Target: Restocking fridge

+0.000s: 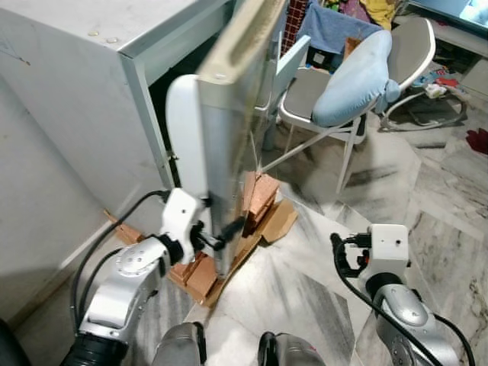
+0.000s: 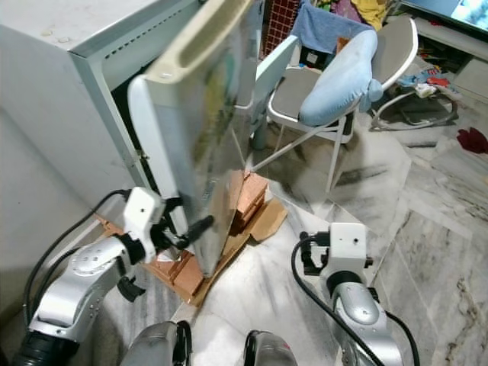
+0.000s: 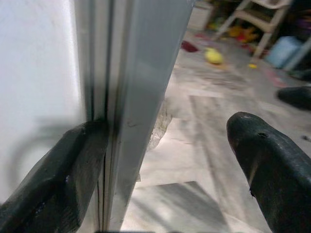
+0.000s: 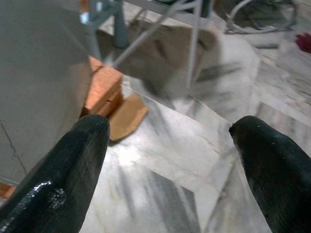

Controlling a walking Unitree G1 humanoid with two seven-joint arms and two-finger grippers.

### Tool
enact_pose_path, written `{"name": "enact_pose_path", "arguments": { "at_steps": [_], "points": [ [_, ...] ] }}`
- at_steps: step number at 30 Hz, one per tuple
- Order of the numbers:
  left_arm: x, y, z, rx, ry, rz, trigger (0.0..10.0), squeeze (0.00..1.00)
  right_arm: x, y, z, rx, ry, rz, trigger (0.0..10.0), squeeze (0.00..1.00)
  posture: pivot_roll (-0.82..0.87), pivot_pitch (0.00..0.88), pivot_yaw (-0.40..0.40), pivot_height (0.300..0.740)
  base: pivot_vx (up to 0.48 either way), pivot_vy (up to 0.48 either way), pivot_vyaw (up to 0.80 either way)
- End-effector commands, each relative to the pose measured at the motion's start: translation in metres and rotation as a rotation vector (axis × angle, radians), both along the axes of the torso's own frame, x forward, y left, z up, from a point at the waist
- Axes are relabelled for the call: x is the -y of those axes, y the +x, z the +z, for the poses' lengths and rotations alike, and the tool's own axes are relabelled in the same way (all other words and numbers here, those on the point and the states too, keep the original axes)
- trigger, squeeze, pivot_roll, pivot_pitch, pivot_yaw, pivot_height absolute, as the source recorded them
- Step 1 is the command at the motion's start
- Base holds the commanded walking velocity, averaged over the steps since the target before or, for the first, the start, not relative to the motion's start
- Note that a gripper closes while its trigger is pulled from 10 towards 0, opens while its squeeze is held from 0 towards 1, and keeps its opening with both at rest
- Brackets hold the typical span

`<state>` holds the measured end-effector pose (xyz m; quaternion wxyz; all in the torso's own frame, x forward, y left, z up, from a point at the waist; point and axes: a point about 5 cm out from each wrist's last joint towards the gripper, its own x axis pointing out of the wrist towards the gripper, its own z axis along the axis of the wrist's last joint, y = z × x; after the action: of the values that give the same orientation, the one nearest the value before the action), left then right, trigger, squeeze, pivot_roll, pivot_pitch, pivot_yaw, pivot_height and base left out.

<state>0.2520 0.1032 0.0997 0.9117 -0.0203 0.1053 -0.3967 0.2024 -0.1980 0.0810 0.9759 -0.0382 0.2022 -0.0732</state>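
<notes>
Where door [image 1: 229, 130] swings: left hand [image 1: 217, 236] (splayed).

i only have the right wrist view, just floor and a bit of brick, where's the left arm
Observer: The left gripper is at the lower edge of the fridge door, which stands partly open.
Operator: is it holding the door
Observer: In the left wrist view one finger lies against the door's edge and the other is well clear, so the fingers are open, not clamped.
Operator: anything in the door's swing path
Observer: A folding chair with a blue cushion stands beyond the door; I cannot tell whether the door would reach it. The fridge sits on bricks and cardboard.
</notes>
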Motion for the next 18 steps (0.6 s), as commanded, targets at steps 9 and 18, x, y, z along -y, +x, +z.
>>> {"name": "enact_pose_path", "arguments": {
  "at_steps": [9, 18],
  "points": [
    [0.001, 0.011, 0.023, 0.108, -0.017, -0.037, 10.0, 0.0, 0.01, -0.003, 0.003, 0.023, -0.057, -0.091, 10.0, 0.0, -0.02, 0.1, -0.039, 0.74, 0.029, -0.029, -0.8],
    [0.015, 0.022, 0.027, 0.137, -0.009, -0.094, 10.0, 0.0, 0.003, -0.003, 0.003, 0.039, -0.037, -0.086, 10.0, 0.0, -0.03, 0.096, -0.031, 0.74, 0.304, -0.297, -0.27]
  ]
}}
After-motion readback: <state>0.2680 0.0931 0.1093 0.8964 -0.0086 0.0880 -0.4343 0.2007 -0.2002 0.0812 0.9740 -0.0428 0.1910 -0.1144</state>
